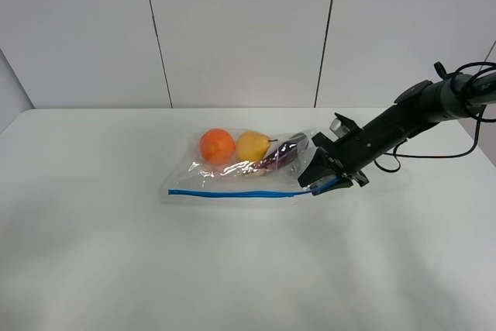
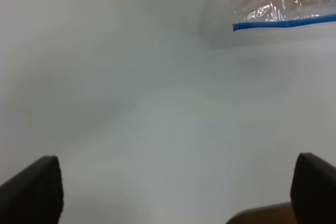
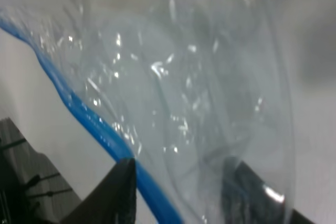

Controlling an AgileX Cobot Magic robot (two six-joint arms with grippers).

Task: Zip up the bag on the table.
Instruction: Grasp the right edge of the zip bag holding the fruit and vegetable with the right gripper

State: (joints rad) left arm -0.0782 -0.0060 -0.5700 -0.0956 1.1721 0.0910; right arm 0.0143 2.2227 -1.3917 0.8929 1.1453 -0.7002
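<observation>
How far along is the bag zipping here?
Done: right tool sits at the right end of the blue zip strip on the clear plastic zip-lock bag. In hand: its half-open fingers straddle that strip. Left: pinching and sliding along it; left tool hangs open.

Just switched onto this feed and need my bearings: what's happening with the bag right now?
The right gripper is at the right end of the blue zip strip of the bag. Its jaws sit either side of the strip with a gap between them, so it looks not yet clamped. The bag lies on the table. The left gripper hangs open over the table, short of the bag's other corner, touching nothing.
</observation>
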